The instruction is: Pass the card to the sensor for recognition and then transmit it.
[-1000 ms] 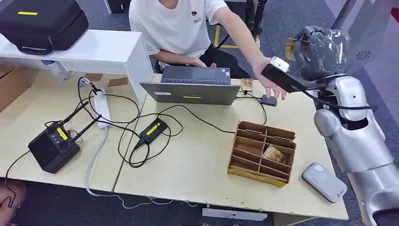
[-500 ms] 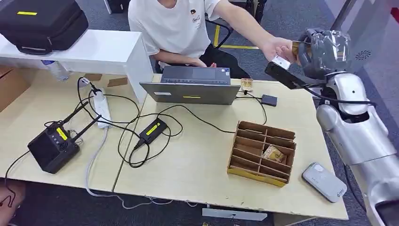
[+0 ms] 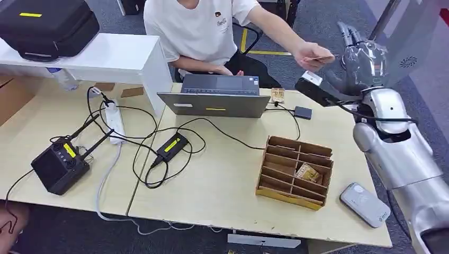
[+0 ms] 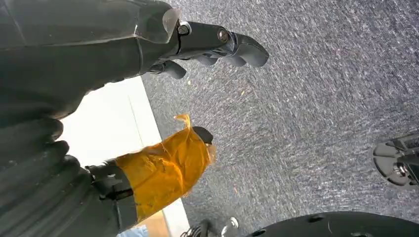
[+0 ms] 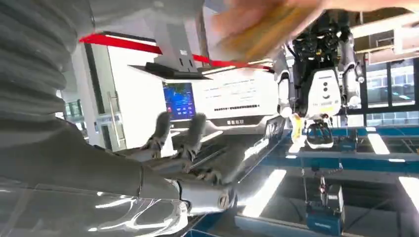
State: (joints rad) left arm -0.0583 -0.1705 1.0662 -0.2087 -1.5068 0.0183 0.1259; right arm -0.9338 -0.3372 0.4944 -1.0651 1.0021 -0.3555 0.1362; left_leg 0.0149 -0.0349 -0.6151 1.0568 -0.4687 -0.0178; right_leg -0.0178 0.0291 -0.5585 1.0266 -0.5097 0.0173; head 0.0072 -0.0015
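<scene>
Pale wooden counter [image 3: 227, 174] fills the head view, with grey carpet beyond it. At the far right the right robot hand [image 3: 365, 55] is raised above the counter's far corner on a bent silver arm, fingers pointing up and apart, holding nothing. Just beside it, on the side toward the person [image 3: 198, 29] in a white shirt, a person's hand [image 3: 310, 53] pinches the card [image 3: 322, 57], which stands clear of the robot fingers. Below the robot hand, toward the robot, a cardboard divider box [image 3: 295, 172] sits on the counter with one small brown packet [image 3: 307, 173] in a middle compartment; the other compartments look bare. A grey card reader [image 3: 364, 204] lies nearer still, at the counter's edge. A laptop [image 3: 214, 100] sits well off to the robot hand's left.

From the left wrist, the left robot hand [image 4: 163, 59] hangs over grey carpet, dark fingers loosely curled and spread, nothing in them; orange tape [image 4: 163, 170] wraps its thumb.

From the right wrist, the right robot hand [image 5: 183, 163] lies flat and open, and the blurred card [image 5: 267, 32] is held past its fingertips.
</scene>
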